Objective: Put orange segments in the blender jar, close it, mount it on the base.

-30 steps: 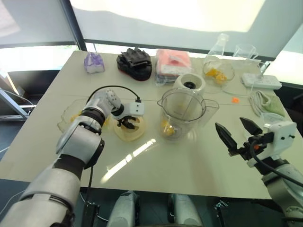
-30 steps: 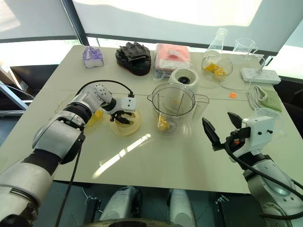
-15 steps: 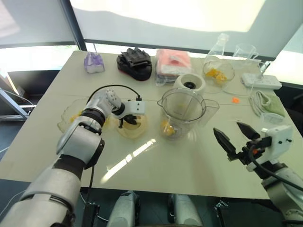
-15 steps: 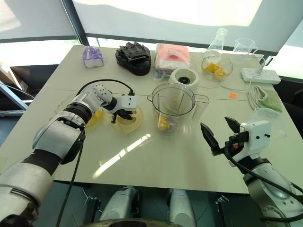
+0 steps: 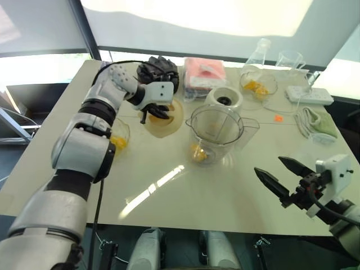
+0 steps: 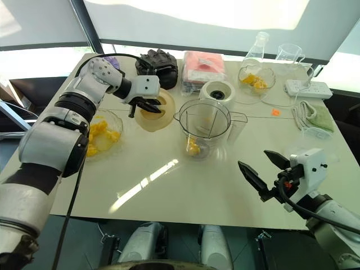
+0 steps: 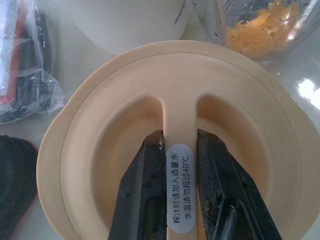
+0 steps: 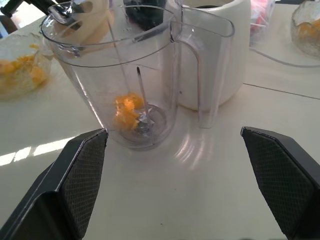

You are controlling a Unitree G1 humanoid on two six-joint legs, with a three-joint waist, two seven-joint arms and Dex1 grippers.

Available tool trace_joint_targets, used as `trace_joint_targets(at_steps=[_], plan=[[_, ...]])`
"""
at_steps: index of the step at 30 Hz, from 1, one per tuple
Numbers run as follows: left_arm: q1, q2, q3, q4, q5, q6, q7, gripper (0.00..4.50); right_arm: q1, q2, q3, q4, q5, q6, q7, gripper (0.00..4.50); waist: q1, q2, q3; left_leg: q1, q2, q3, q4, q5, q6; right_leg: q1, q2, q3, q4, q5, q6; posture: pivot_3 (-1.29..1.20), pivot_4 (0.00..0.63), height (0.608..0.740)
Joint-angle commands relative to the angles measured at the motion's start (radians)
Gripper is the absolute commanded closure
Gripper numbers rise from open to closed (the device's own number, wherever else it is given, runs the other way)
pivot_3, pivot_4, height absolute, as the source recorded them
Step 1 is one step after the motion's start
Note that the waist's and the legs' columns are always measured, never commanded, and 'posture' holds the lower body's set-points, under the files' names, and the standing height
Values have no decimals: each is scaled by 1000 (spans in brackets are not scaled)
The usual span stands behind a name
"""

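Observation:
My left gripper is shut on the centre ridge of the flat round cream lid, holding it tilted in the air just left of the blender jar. The clear jar stands upright mid-table with a few orange segments at its bottom. Right behind the jar sits the cream base with its dark socket. At the left, a glass bowl holds more orange segments. My right gripper hovers open near the table's front right, with nothing between its fingers, pointing at the jar.
Along the back edge lie black gloves, a pink packet, a second bowl with orange pieces, a flask, a beaker and a power strip. A cloth lies at the right.
My left gripper has lifted the lid off the table, up and toward the back. The right gripper has drawn back a little toward the front edge, still open.

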Motion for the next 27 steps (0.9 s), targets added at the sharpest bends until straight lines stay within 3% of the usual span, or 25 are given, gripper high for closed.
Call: trace_joint_targets(at_steps=[1,13,22,27], plan=[[-57,16,15,-11,-9,-17,27,4253,-13,-33,-36,-29,56,15,0,0,0,0,0,0,0,0,0,0,0,0,0,0,0,0,0,0,150,740],[-181,-9,53,-17,-53,20,44,4253,-29,-136,-83,-1,174,67,20,0,3,-2,1,-1,0,0,0,0,0,0,0,0,-1,0,0,0,150,740],[-310,-111,95,-55,-136,79,-110,4253,-61,-106,-21,81,18,32,18,0,0,-2,1,-1,-1,0,0,0,0,0,0,0,-2,0,0,0,150,740],[-342,-178,94,-67,-166,139,-217,4253,-102,-40,75,110,-109,-26,2,0,0,-2,1,-1,-1,0,0,0,0,-1,1,0,-1,-1,-2,0,150,740]])
